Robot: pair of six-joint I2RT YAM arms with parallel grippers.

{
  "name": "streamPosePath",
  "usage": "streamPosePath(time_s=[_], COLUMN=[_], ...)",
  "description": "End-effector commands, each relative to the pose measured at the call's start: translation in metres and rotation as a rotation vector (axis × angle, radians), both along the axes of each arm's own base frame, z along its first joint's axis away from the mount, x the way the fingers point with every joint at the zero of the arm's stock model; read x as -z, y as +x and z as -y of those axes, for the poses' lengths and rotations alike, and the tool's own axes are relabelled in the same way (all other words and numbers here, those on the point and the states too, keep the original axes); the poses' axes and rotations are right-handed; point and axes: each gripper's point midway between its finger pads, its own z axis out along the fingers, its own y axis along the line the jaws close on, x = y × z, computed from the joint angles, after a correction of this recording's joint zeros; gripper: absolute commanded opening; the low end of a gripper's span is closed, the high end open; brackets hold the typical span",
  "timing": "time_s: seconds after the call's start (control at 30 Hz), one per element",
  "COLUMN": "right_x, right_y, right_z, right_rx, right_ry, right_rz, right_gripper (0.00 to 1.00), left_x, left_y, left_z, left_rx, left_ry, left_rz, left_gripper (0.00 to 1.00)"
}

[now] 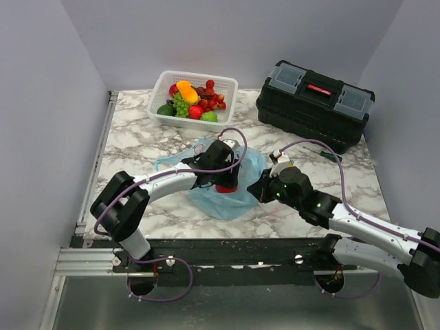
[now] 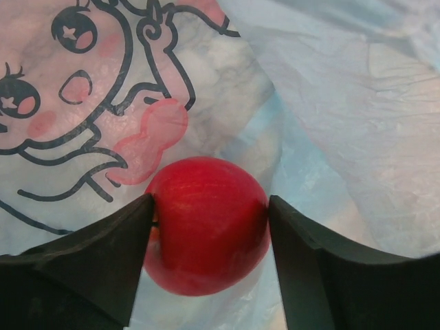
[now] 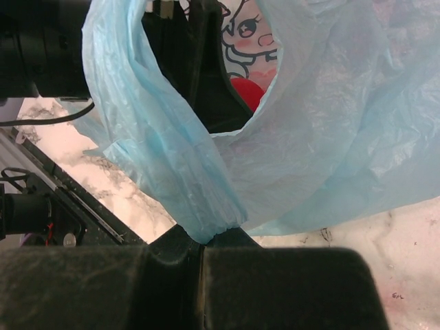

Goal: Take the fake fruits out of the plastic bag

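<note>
No legible text, brand or number is seen; only a cartoon figure is printed on the plastic bag (image 2: 344,103).

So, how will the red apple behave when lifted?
The red apple looks round and glossy, so it may slip from the left gripper. Loose, it would probably roll. No dent shows, so probably rigid, unlike the crumpled plastic bag.

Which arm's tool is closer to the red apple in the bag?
Left. The left tool has fingers either side of the red apple inside the plastic bag. The right tool is off to one side, pinching the bag's edge.
</note>
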Motion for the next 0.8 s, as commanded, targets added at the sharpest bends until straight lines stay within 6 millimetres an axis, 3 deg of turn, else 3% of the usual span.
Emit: streamPosePath(time_s=[0.0,0.3,0.47,0.6,0.77], right_x=[0.005,0.003,0.003,0.003,0.004], right_y=[-0.002,-0.002,-0.002,-0.002,-0.001], right_z=[0.000,-0.001,0.000,0.000,-0.001], right_rx=[0.002,-0.004,0.001,0.002,0.002], right_ry=[0.001,0.005,0.004,0.006,0.004], right_rz=[-0.009,-0.007,-0.005,-0.005,-0.007], right_gripper=[0.01,0.01,0.01,0.01,0.01], left_x=[0.018,0.033,0.034,0.010,-0.046], left_y=[0.000,0.004,0.003,0.005,0.011], left_z=[-0.010,-0.008,-0.007,-0.009,-0.009], left_rx=[-0.019,-0.020,0.000,-0.003,-0.022], left_ry=[0.113,0.168,0.172,0.143,0.051], left_rz=[-0.002,-0.005,-0.013,0.038,0.146], left_gripper=[0.69,0.68,0.53,0.32,0.16])
